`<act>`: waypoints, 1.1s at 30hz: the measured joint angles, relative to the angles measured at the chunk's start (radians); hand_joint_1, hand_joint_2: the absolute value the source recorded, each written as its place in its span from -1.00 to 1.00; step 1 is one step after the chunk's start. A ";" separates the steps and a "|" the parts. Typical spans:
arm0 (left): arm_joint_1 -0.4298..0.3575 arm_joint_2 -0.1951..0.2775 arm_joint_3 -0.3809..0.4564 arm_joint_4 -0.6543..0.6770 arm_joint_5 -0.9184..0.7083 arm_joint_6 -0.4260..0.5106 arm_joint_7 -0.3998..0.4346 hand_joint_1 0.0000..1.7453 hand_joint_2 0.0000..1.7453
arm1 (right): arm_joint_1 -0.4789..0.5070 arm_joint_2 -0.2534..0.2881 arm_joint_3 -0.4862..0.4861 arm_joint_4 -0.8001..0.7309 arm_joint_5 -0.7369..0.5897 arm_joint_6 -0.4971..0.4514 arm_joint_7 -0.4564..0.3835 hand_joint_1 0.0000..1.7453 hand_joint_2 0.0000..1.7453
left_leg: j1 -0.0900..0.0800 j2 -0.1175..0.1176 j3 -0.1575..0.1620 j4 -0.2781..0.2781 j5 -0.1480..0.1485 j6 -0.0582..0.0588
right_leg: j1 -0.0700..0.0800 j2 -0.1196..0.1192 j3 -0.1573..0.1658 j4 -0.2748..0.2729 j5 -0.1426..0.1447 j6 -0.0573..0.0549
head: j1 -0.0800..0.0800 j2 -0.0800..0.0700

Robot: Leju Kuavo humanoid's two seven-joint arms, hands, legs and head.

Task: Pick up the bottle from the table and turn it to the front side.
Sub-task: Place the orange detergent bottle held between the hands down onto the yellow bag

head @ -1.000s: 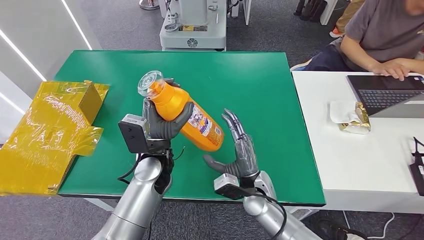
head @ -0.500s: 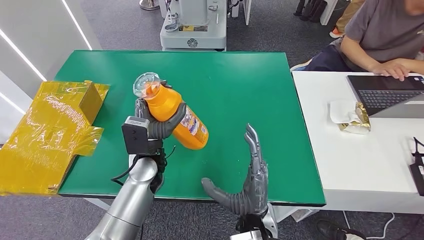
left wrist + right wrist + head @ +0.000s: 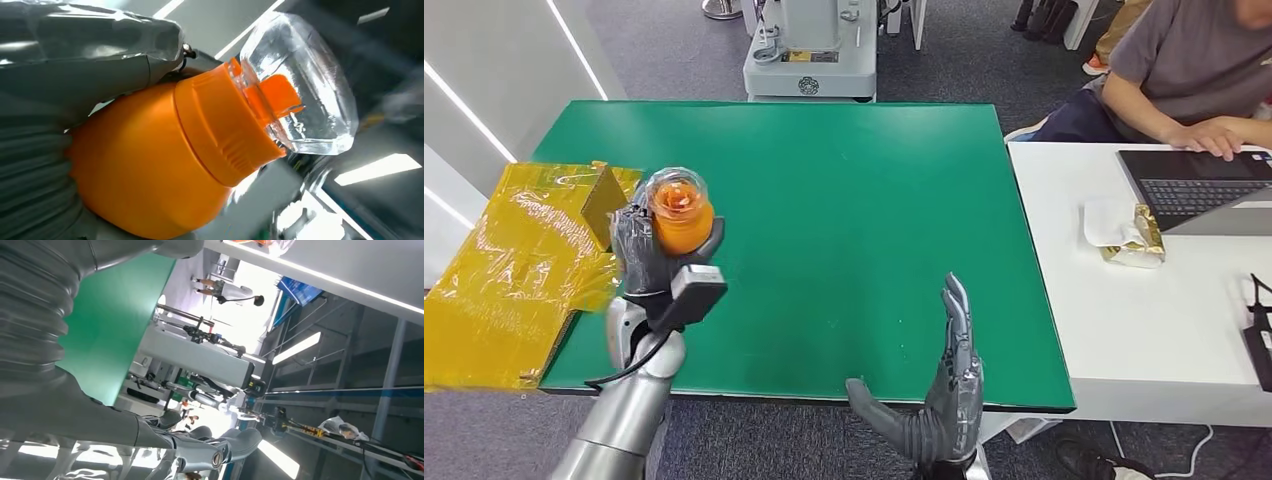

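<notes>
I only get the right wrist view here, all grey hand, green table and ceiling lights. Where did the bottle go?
Observer: The left robot hand holds the orange bottle above the table's left edge.
Operator: Which way is it pointing?
Observer: Cap up toward the head camera; the clear cap sits over an orange spout.
Operator: And the hand I'm looking past, is it carrying anything?
Observer: No, the right robot hand is at the table's near edge, holding nothing, fingers spread.
Operator: Anyone else around?
Observer: A person sits at a white desk on the right, hands on a laptop.
</notes>
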 joint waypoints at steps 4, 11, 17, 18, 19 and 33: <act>-0.033 0.064 0.127 -0.034 -0.365 0.023 -0.014 1.00 1.00 | 0.011 0.002 -0.004 -0.005 -0.012 0.000 0.000 -1.00 1.00 | 0.000 0.000 0.000 0.000 0.000 0.000 | 0.000 0.000 0.000 0.000 0.000 0.000 | 0.000 0.000; -0.066 0.146 0.240 -0.038 -0.553 0.024 -0.026 1.00 1.00 | 0.009 -0.001 0.001 -0.007 -0.073 0.000 0.000 -1.00 1.00 | 0.000 0.001 0.001 0.000 0.001 -0.001 | 0.000 0.000 0.000 0.000 0.000 -0.001 | 0.000 0.000; -0.088 0.205 0.242 -0.006 -0.700 0.023 0.088 1.00 1.00 | 0.001 -0.004 0.009 -0.007 -0.096 0.000 0.000 -1.00 1.00 | 0.000 0.001 0.001 0.000 0.001 -0.001 | 0.000 0.001 -0.001 0.000 0.000 -0.001 | 0.000 0.000; -0.100 0.217 0.230 0.020 -0.718 0.023 0.117 1.00 1.00 | -0.001 -0.004 0.011 -0.007 -0.101 0.000 0.000 -1.00 1.00 | 0.000 0.000 0.001 0.000 0.001 -0.001 | 0.000 0.001 -0.001 0.000 0.000 -0.001 | 0.000 0.000; -0.110 0.229 0.216 0.049 -0.724 0.023 0.141 1.00 1.00 | -0.004 -0.004 0.013 -0.007 -0.104 0.000 0.000 -1.00 1.00 | 0.000 0.001 0.001 0.000 0.001 -0.001 | 0.000 0.001 0.000 0.000 0.000 -0.001 | 0.000 0.000; -0.167 0.287 -0.165 0.416 -0.727 0.024 0.417 1.00 1.00 | -0.005 -0.013 0.032 -0.006 -0.089 0.001 0.000 -1.00 1.00 | 0.000 0.002 0.001 0.000 0.000 -0.001 | 0.000 0.003 -0.001 0.000 0.001 -0.001 | 0.000 0.000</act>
